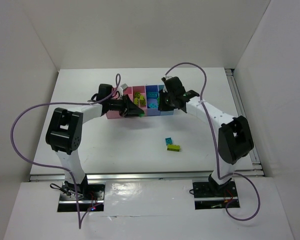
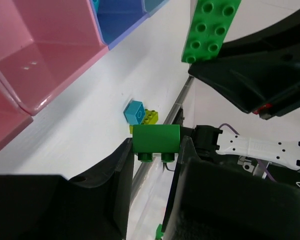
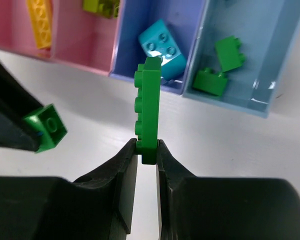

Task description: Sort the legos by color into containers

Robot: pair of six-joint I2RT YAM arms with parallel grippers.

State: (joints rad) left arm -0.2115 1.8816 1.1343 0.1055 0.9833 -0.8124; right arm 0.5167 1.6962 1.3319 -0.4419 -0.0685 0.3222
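Observation:
My left gripper (image 2: 156, 145) is shut on a dark green brick (image 2: 156, 139), held in the air in front of the containers (image 1: 152, 111). My right gripper (image 3: 147, 147) is shut on a flat green plate (image 3: 149, 107), standing on edge before the blue-violet bin (image 3: 127, 45). That bin holds a cyan brick (image 3: 162, 47). The light blue bin (image 3: 270, 65) holds two green bricks (image 3: 210, 81). A yellow brick (image 3: 40, 22) and a lime brick (image 3: 102, 6) lie in the pink bins. A cyan brick (image 1: 168, 141) and a lime brick (image 1: 174, 147) lie loose on the table.
The two grippers hang close together, left gripper (image 1: 132, 111) and right gripper (image 1: 165, 102), just in front of the bin row. White walls enclose the table on three sides. A metal rail (image 1: 245, 115) runs along the right edge.

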